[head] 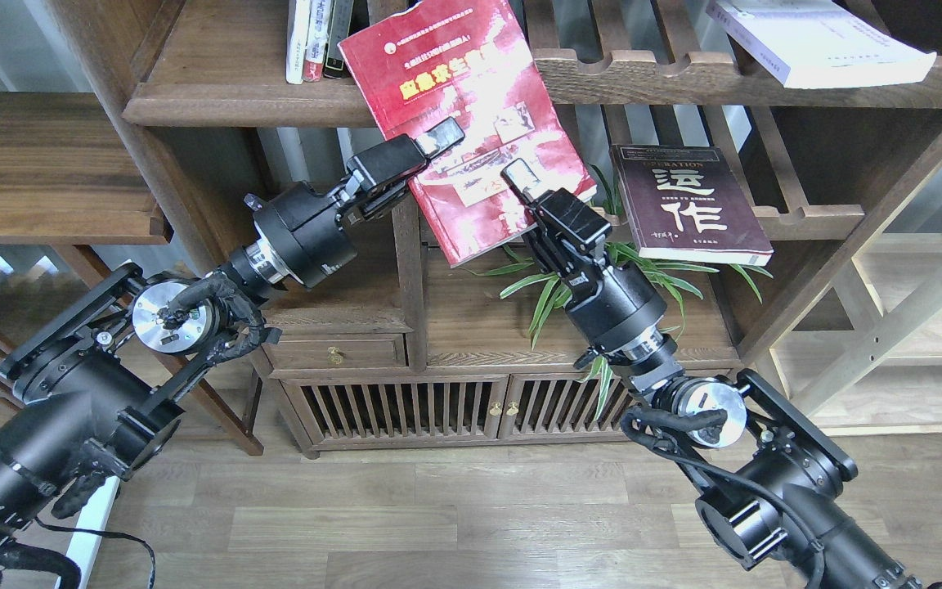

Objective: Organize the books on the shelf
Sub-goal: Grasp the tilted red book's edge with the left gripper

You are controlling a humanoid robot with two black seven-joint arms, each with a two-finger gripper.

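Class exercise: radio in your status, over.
Left gripper and right gripper both on red book, tilted at shelf edge. Thin books upright behind.

I saw a home study or lounge: dark wood bookcase [275, 98] across the top, potted plant [569, 278] centre, wood-plank floor [438, 523] below.

We can't see the middle of the red book's [471, 123] left edge, covered by our left gripper [426, 143]. 3 thin books [320, 37] and the white-lavender book [818, 41] are cut off at the top. Small print on the maroon book [688, 204] is unreadable.
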